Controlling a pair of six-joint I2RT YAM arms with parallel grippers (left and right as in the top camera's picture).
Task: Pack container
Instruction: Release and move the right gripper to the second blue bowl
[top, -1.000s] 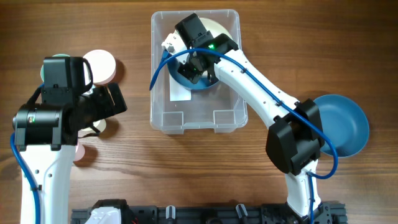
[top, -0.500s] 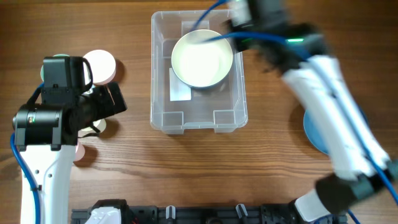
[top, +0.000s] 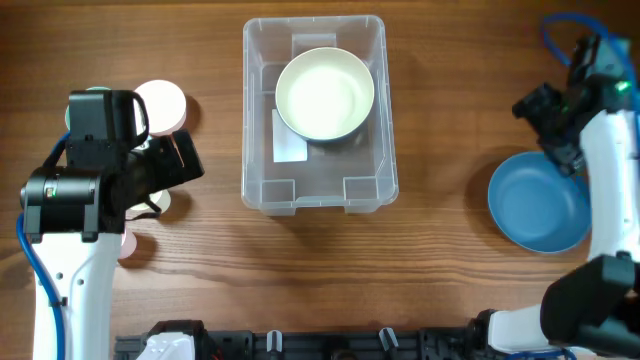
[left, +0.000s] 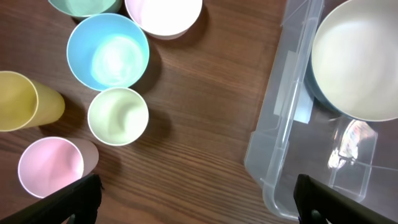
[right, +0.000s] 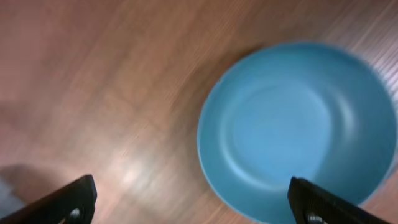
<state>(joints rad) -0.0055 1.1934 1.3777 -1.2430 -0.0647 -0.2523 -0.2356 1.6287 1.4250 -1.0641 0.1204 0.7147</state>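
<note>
White links (top: 72, 290), black joint housings (top: 62, 195), blue cables (top: 24, 250) looping off both arms.

Over on the right of the wooden bench (top: 440, 100), there's a wide blue bowl (top: 538, 200) sitting upright and on its own, well apart from the rest. Now the left side: a cluster of cups, all mouths up. A light blue cup (left: 107, 55) has a pale green cup (left: 118, 116) just beside it, a yellow cup (left: 22, 101) is at the edge, and a pink cup (left: 53, 167) is nearest. A pale pinkish bowl (left: 163, 14) sits beyond.
</note>
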